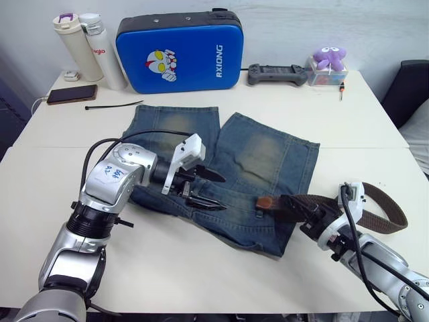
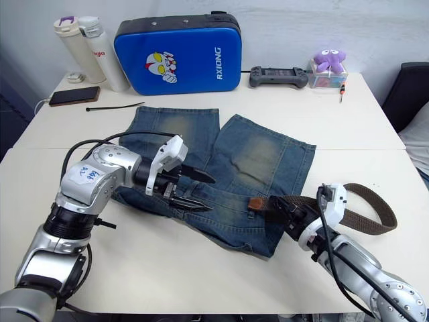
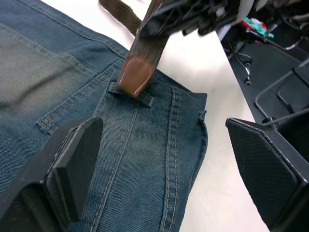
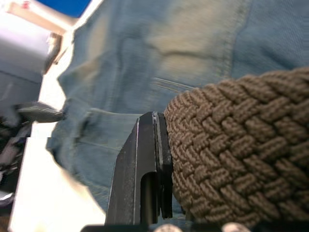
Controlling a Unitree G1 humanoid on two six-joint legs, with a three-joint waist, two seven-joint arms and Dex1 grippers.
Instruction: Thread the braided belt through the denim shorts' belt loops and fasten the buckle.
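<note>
The denim shorts (image 1: 255, 157) lie flat on the white table, waistband nearest me. My right gripper (image 1: 299, 209) is shut on the braided belt (image 4: 231, 159) just behind its brown leather tip (image 3: 136, 75). That tip touches a belt loop (image 3: 130, 95) on the waistband; I cannot tell whether it has passed under. The rest of the belt curls back to the right (image 1: 391, 209) on the table. My left gripper (image 1: 213, 190) hovers open over the waistband left of that loop, with nothing between its fingers (image 3: 67, 164). The buckle is hidden.
At the back stand a blue hard case (image 1: 177, 52), two bottles (image 1: 80, 47), a game controller (image 1: 277, 74) and a purple plush toy (image 1: 328, 59). A phone (image 1: 71, 94) and a black cable tie (image 1: 114, 104) lie back left. The table's front edge is close below the shorts.
</note>
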